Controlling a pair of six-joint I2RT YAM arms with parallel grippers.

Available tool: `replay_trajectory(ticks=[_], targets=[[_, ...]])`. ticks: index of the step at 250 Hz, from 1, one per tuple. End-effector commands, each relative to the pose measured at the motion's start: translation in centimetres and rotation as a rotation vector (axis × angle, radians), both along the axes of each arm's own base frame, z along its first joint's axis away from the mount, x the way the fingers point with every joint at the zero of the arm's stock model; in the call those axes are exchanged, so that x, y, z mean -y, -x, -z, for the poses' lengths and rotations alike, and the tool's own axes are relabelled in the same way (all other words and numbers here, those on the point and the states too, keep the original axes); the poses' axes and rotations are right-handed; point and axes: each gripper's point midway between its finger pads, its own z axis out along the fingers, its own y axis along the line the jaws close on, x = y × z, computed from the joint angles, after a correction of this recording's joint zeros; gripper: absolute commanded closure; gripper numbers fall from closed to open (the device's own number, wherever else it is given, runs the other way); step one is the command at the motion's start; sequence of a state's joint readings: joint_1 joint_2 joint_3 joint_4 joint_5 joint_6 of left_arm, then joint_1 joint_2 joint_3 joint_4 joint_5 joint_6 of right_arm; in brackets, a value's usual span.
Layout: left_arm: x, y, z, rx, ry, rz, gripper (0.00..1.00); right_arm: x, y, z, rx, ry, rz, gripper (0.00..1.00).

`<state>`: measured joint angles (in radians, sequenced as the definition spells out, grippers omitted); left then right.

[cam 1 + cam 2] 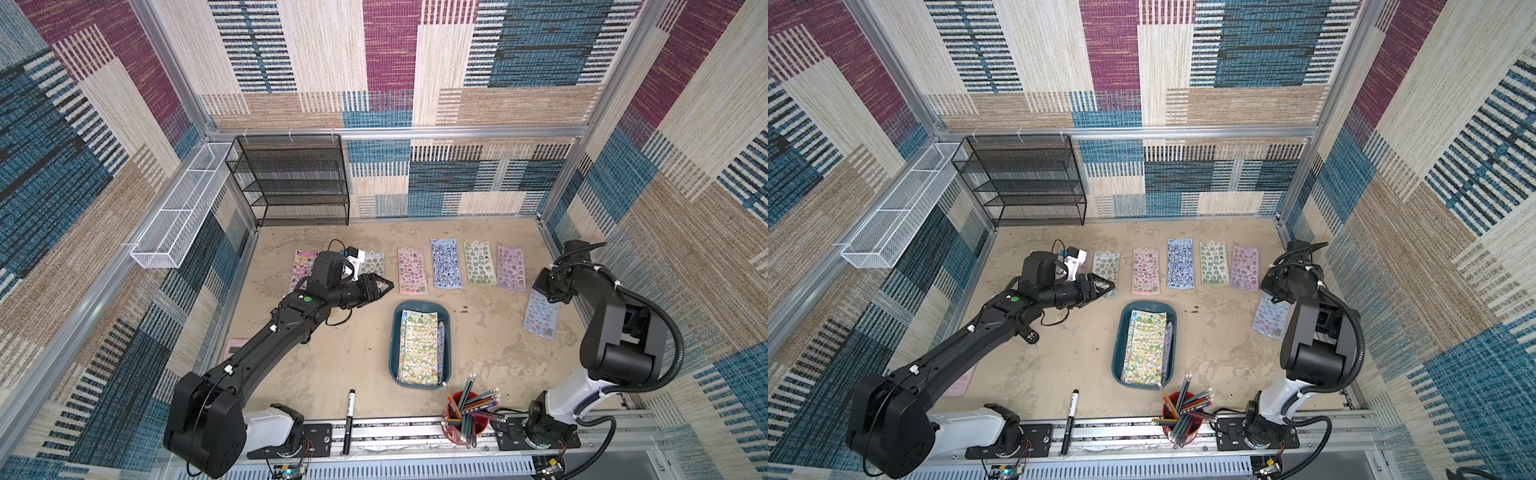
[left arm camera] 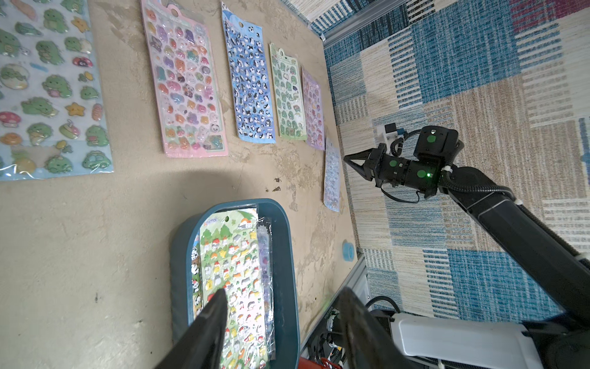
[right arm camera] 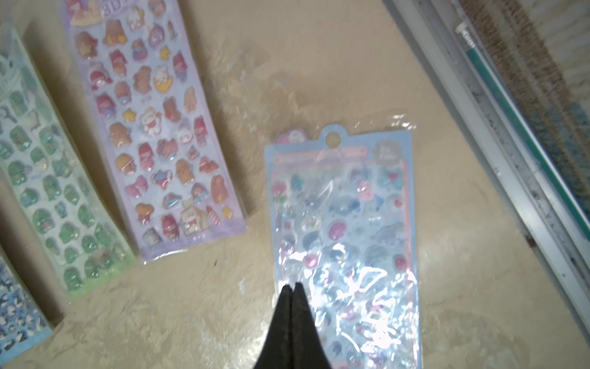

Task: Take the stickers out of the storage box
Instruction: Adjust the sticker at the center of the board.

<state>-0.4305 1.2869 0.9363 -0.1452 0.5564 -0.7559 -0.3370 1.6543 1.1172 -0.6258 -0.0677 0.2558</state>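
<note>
The teal storage box (image 1: 397, 332) (image 1: 1120, 332) (image 2: 284, 255) sits mid-table in both top views. Stickers lie inside it, a green multicolour sheet (image 1: 419, 345) (image 2: 236, 271) on top and a lilac one (image 2: 266, 255) beside it. Several more sheets lie in a row behind the box, among them pink (image 1: 411, 270), blue (image 1: 445, 264) and lilac (image 1: 511, 268). My left gripper (image 1: 384, 286) (image 2: 281, 306) hangs open and empty left of and behind the box. My right gripper (image 1: 540, 290) (image 3: 292, 286) is shut, its tips over the edge of a pale blue sheet (image 1: 542, 318) (image 3: 344, 239) lying flat; contact is unclear.
A black mesh rack (image 1: 291, 183) stands at the back left, and a white wire basket (image 1: 178, 208) hangs on the left wall. A red pencil cup (image 1: 465, 415) and a black marker (image 1: 349, 419) sit at the front edge. A blue tape roll (image 2: 348, 250) lies near the right rail.
</note>
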Motion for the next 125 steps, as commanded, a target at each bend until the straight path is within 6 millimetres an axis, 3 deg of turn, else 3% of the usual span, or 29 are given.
replay_trajectory(ticks=[1,56,125], targets=[[0.4,-0.3,-0.6,0.032,0.028,0.010,0.42,-0.9,3.6,1.0,-0.082,-0.022,0.080,1.00],[1.5,-0.2,-1.0,0.018,0.058,0.076,0.43,-3.0,8.1,4.7,-0.126,-0.086,0.128,1.00],[1.5,0.1,-0.7,0.009,0.078,0.078,0.43,-2.5,10.1,8.2,-0.229,-0.084,0.186,1.00]])
